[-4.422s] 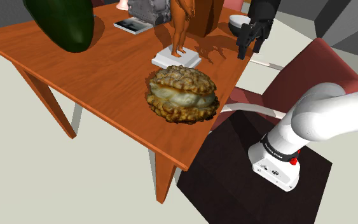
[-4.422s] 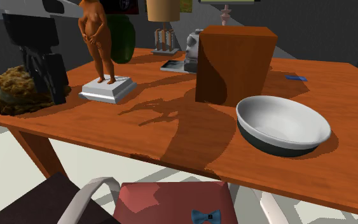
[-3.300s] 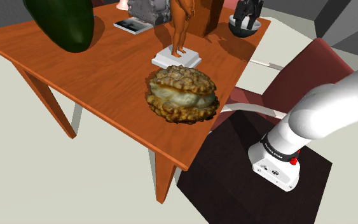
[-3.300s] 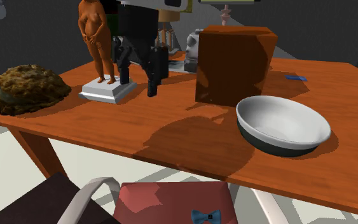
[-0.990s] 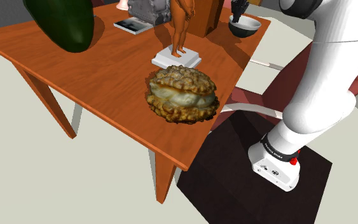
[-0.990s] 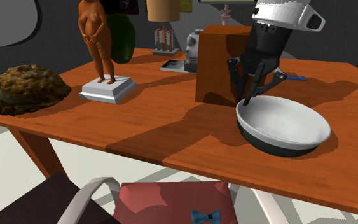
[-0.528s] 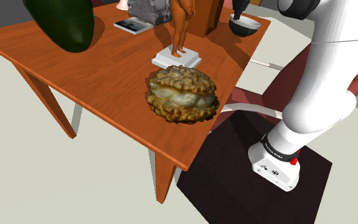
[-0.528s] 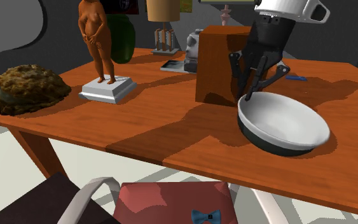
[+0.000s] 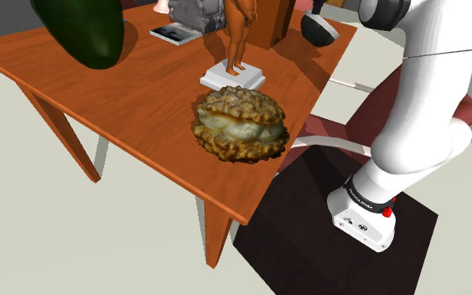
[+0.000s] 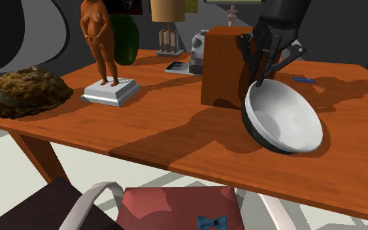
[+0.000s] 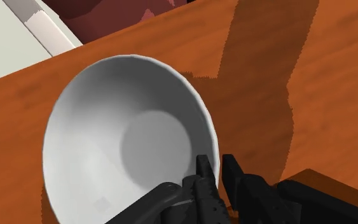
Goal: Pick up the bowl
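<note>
Two black fingers point(image 11: 204, 184) of the gripper point(image 10: 262, 77) clamp the rim of the white bowl point(image 10: 285, 121), which hangs tilted just above the orange-brown table point(image 10: 176, 131), near the brown box point(image 10: 225, 65)

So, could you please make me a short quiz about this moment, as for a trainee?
1. True or false: the bowl sits level on the table.
2. Which part of the bowl does the gripper clasp? A) the rim B) the underside C) nothing, it is open above it
3. Name the tall thing just behind the bowl in the second exterior view.

Key: 1 false, it is tilted; 2 A; 3 the brown box.
</note>
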You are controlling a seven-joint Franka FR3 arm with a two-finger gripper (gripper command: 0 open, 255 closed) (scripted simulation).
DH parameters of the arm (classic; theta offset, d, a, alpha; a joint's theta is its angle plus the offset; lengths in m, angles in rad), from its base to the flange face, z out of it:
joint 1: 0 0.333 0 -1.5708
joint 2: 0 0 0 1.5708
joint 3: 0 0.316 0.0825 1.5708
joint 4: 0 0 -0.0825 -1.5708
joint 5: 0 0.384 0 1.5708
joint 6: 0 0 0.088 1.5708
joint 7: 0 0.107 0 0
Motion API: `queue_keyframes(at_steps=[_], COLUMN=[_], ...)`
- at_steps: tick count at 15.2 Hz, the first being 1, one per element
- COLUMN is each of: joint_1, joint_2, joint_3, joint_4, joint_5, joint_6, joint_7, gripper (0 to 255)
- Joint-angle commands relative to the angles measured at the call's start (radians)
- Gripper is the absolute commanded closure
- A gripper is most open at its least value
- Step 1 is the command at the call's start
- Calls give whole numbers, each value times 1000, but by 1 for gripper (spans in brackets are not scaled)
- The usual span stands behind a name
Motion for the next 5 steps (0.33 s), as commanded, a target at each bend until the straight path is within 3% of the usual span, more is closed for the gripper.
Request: queue_keyframes(at_steps=[1, 3, 5], joint_1=[-18, -54, -58], joint_2=[28, 89, 96], joint_3=[4, 13, 16], joint_4=[80, 219, 235], joint_5=[11, 31, 33], joint_6=[-51, -126, -134], joint_7=[4, 13, 14], gripper=[255, 255, 255])
